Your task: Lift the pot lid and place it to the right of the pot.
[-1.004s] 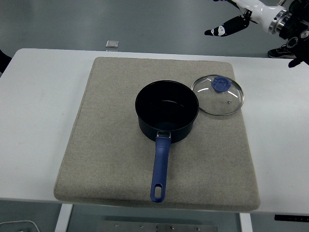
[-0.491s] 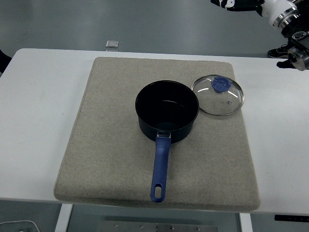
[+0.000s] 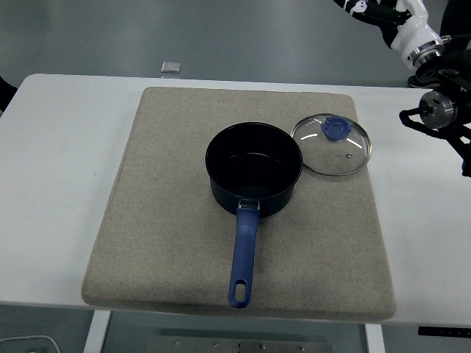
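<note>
Pot lid [image 3: 332,145], clear glass with blue knob, lies flat near the mat's [image 3: 169,220] far right corner, well apart from the right hand [image 3: 368,7]; finger state unclear.

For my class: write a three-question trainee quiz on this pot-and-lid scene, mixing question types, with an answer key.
1. True or false: the glass lid sits on top of the pot.
2. The lid's knob is: A) red B) blue C) black.
3. What do both the pot and lid rest on?

Key:
1. False; the lid lies flat to the right of the open pot.
2. B.
3. The beige mat on the white table.
</note>
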